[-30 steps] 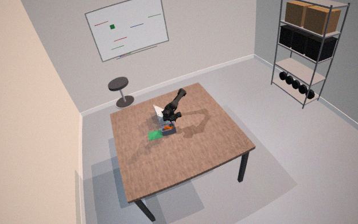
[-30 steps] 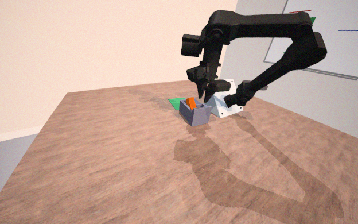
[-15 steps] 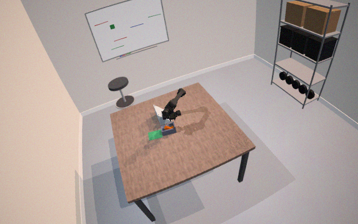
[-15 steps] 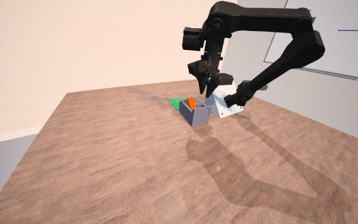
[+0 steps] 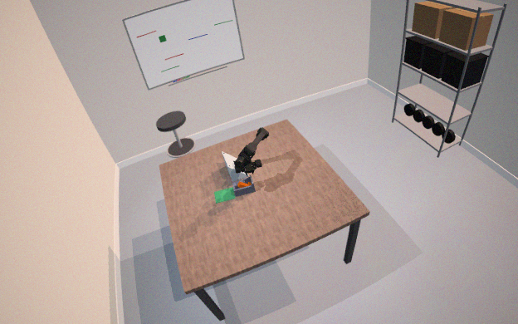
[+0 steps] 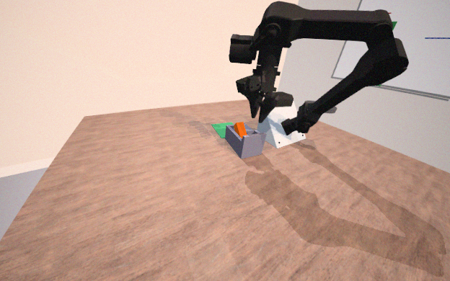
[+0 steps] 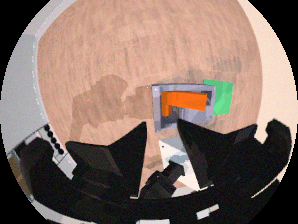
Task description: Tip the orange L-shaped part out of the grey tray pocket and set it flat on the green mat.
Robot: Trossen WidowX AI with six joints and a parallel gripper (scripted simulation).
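One black arm reaches across the wood-grain table (image 5: 262, 233) in the top view, its gripper (image 5: 246, 174) hanging just above the grey tray (image 5: 246, 190), where a patch of the orange L-shaped part (image 5: 244, 184) shows inside the tray's walls; the flat green mat (image 5: 224, 194) lies touching the tray's side, and the arm's white wedge-shaped base (image 5: 229, 161) stands behind the tray. From the exterior view the gripper (image 6: 260, 114) points straight down, its two dark tapered fingers (image 6: 254, 106) partly spread with nothing between them, hovering above and slightly behind the tray (image 6: 244, 144), apart from the part. The tray is a boxy grey block with thick walls, and the orange part (image 6: 240, 130) stands tilted in its pocket, one end raised above the rim and the other sunk inside; a sliver of the green mat (image 6: 221, 129) shows behind the tray, and the white base (image 6: 280, 135) sits just beside it. In the wrist view the two black fingers frame the lower half with a gap between them holding nothing, and beyond their tips the tray (image 7: 160, 112) appears as a grey square frame with the orange part (image 7: 182, 102) lying across its pocket as a long bar toward the green mat (image 7: 221, 98) at the tray's right side.
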